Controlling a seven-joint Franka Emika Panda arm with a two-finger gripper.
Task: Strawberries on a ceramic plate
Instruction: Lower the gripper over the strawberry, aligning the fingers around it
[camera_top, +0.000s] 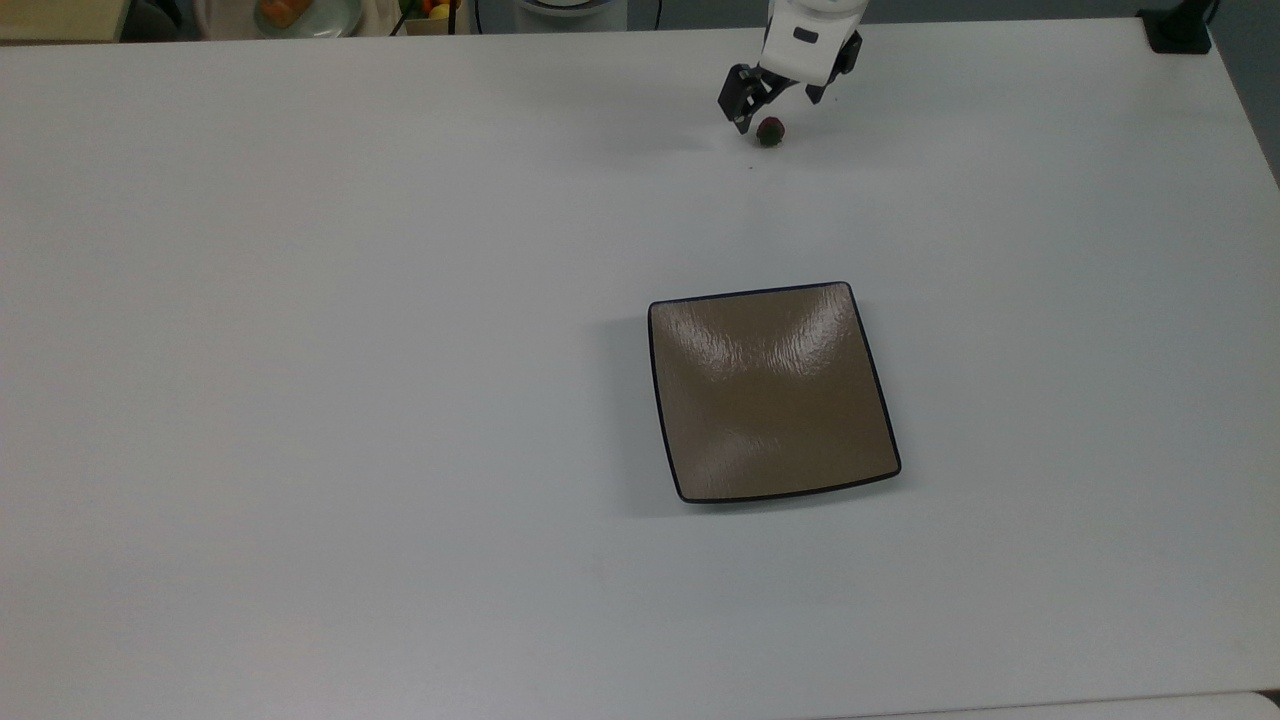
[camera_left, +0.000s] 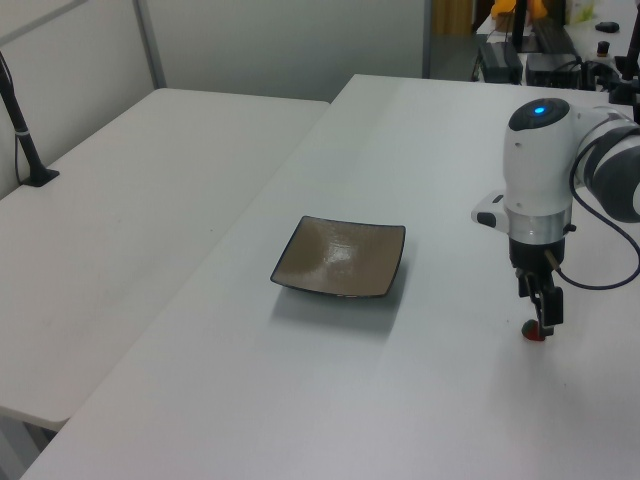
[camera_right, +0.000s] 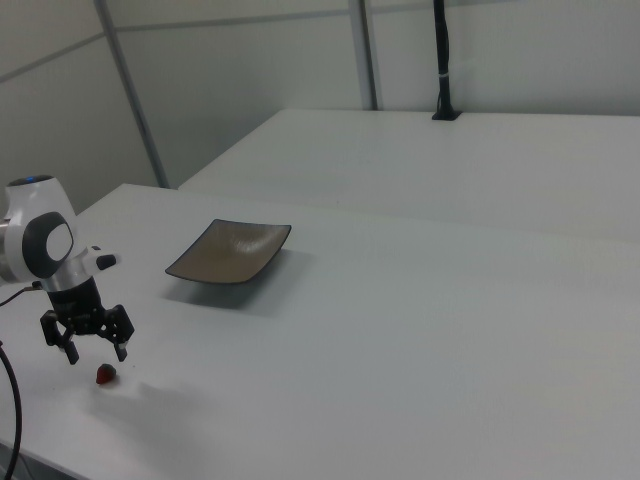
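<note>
Early going: the strawberry (camera_top: 770, 131) is lying on the desk (camera_top: 400, 400), not yet gripped.

The end effector (camera_right: 95, 349) is hanging open just above the berry, fingers spread to either side. The plate (camera_top: 772, 390) is sitting bare, well away from it. Grasp, carry and drop all remain. The berry is looking roundish; I can't tell its long axis or where its cap points.
</note>
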